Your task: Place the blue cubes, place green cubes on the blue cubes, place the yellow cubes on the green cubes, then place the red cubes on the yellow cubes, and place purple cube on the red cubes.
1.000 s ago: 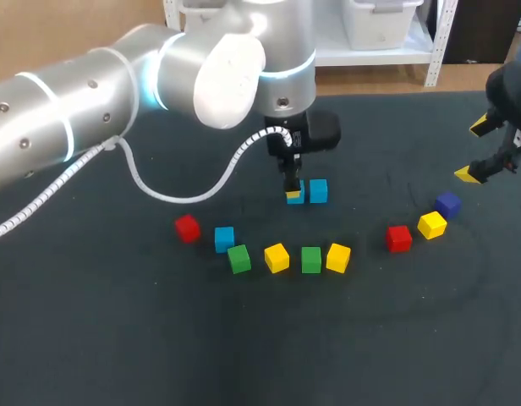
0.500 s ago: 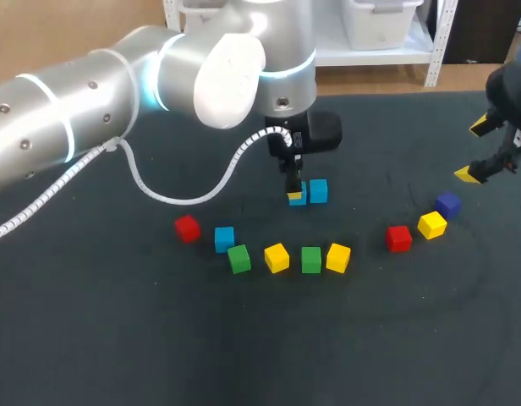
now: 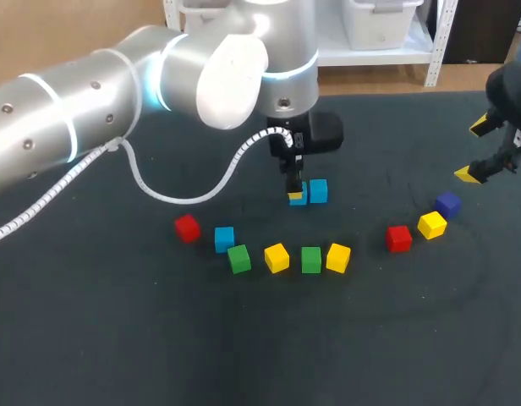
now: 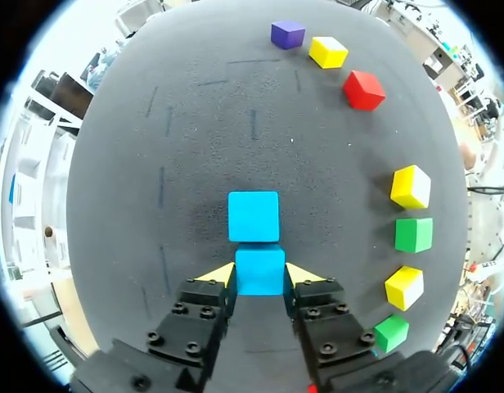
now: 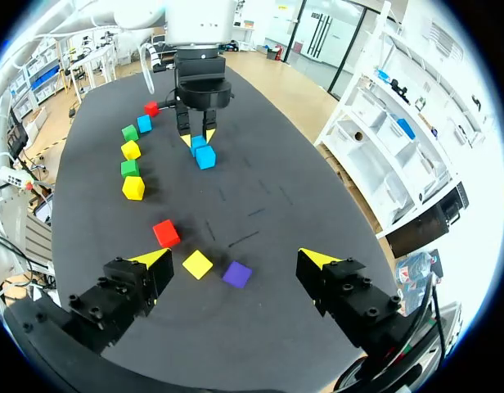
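My left gripper (image 3: 294, 191) (image 4: 259, 275) is shut on a blue cube (image 4: 259, 270) (image 3: 298, 199) at mid-table. That cube sits right against a second blue cube (image 4: 254, 216) (image 3: 318, 190) just ahead of the fingers. A third blue cube (image 3: 224, 238) lies in the front row with a red cube (image 3: 187, 228), two green cubes (image 3: 238, 258) (image 3: 310, 259) and two yellow cubes (image 3: 276, 257) (image 3: 337, 257). To the right lie a red cube (image 3: 398, 238), a yellow cube (image 3: 431, 225) and the purple cube (image 3: 447, 204) (image 5: 236, 274). My right gripper (image 3: 475, 152) (image 5: 236, 255) hangs open above the purple cube, holding nothing.
The dark mat (image 3: 117, 338) covers the whole table. My left arm (image 3: 91, 101) reaches in across the back left, with its white cable (image 3: 184, 196) drooping toward the mat.
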You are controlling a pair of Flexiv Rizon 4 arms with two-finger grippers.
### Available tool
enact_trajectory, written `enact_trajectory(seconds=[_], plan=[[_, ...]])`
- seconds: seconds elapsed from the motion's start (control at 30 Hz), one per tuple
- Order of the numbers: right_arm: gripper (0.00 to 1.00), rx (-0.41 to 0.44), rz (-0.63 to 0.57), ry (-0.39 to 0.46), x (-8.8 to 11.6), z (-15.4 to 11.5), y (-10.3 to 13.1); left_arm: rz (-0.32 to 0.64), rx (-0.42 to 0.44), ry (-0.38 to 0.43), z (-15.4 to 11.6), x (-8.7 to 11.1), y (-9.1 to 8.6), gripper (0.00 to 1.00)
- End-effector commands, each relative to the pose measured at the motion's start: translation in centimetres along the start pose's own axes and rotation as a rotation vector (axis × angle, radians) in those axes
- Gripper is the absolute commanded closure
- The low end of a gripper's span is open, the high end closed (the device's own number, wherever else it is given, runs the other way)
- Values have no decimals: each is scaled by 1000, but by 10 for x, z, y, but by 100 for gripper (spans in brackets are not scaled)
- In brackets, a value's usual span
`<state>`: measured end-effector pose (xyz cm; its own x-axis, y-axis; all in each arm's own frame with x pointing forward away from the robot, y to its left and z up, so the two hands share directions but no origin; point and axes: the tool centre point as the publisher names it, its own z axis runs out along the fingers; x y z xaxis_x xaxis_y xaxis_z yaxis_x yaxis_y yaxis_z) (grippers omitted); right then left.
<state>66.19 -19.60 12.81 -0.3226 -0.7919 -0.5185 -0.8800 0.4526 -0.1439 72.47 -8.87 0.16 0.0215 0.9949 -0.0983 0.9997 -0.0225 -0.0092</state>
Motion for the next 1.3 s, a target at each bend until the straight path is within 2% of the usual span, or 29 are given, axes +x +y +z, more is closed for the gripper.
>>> enact_trajectory(seconds=[0.03, 0.07, 0.1, 0.3, 0.6, 0.83, 1.03, 1.3], plan=[[0, -3, 0, -1, 0, 1, -1, -3, 8, 7, 3, -1, 2, 58], [0, -3, 0, -1, 0, 1, -1, -4, 9, 9, 3, -1, 2, 15], [0, -3, 0, -1, 0, 1, -1, -14, 12, 5, 3, 0, 3, 0], [0, -3, 0, -1, 0, 1, -1, -44, 2, -24, -3, 6, 7, 0], [0, -3, 0, -1, 0, 1, -1, -118, -46, -18, -27, 28, 7, 0], [0, -3, 0, -1, 0, 1, -1, -187, -70, -42, -46, 46, -2, 0], [0, -3, 0, -1, 0, 1, -1, -219, -65, -5, -49, 64, -11, 0], [0, -3, 0, -1, 0, 1, -1, -395, -95, -33, -56, 81, -22, 0]])
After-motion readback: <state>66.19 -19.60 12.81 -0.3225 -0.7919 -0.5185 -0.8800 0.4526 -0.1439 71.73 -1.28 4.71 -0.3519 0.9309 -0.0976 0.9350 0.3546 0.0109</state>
